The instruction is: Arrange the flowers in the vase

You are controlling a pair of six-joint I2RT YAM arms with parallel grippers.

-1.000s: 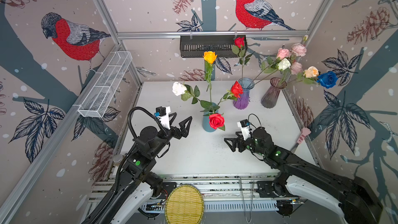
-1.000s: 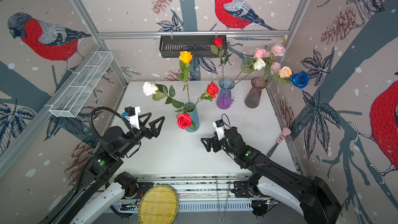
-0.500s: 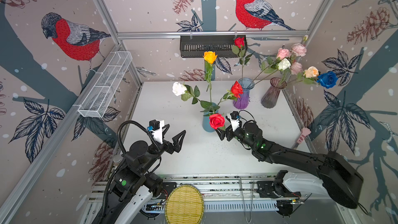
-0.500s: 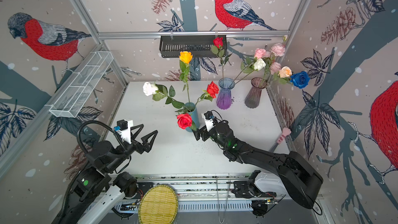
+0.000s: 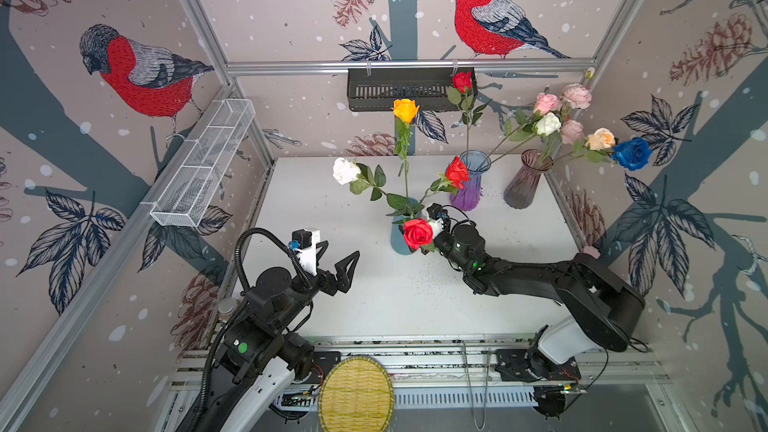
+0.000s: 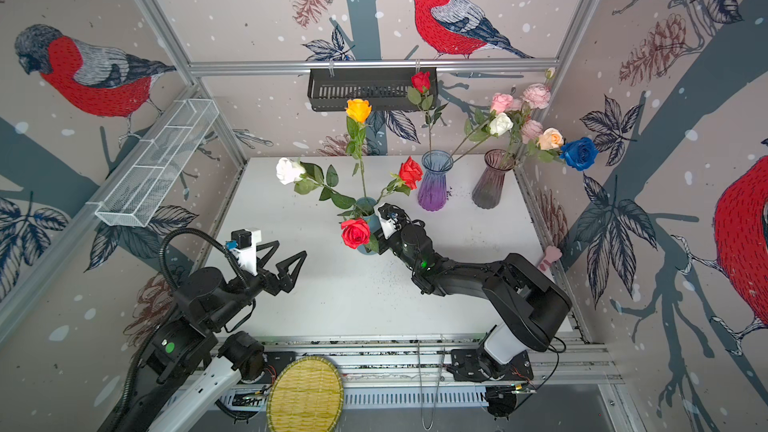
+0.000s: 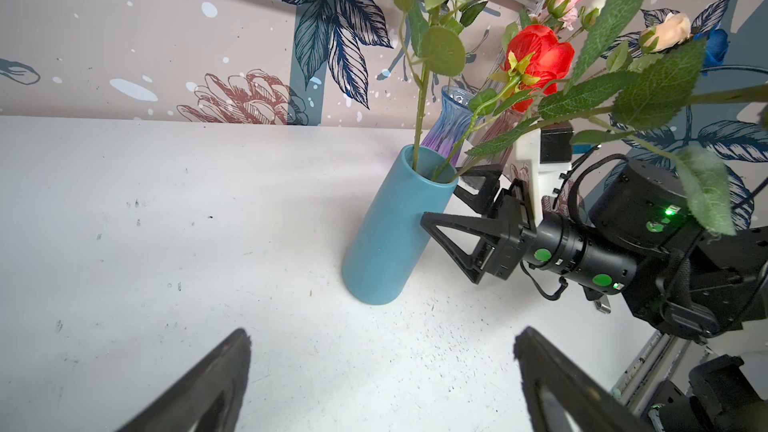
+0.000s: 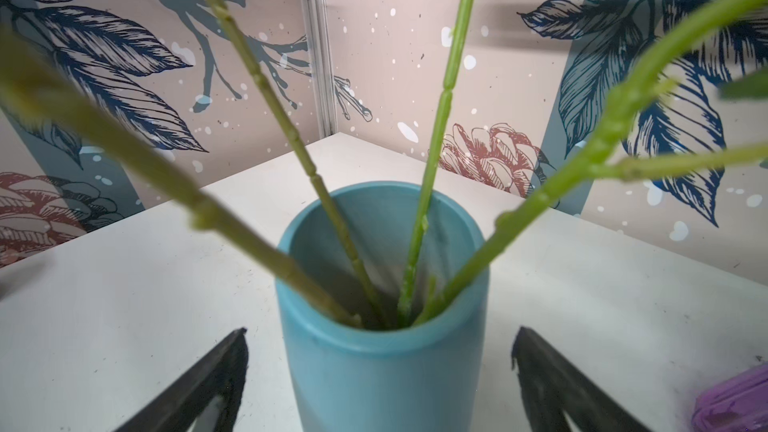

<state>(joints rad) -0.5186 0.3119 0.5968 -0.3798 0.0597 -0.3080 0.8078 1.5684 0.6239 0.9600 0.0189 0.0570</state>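
Fingers [image 8: 220, 367] of the right gripper [image 7: 440, 205] are spread wide on either side of the blue vase [image 8: 382, 367]. Whether they touch it is hard to tell. The left gripper [image 5: 340, 249] gapes too, holding nothing. The flowers [image 5: 417, 233] stand in that vase on the white table [image 5: 374, 305], with bird-patterned walls [image 5: 291, 14] around.

The white bench [image 5: 374, 309] has dark specks scattered over it. 2 baskets hang on the frame rails above the bench: a white wire-mesh basket [image 5: 203, 168] over its left edge and a black slotted basket [image 5: 399, 91] over its back edge. A round woven yellow tray [image 5: 355, 394] lies below the bench's front edge. A small pink object [image 5: 590, 250] sits at its right edge. Wallpaper of red-breasted birds [image 5: 486, 18] surrounds the bench.
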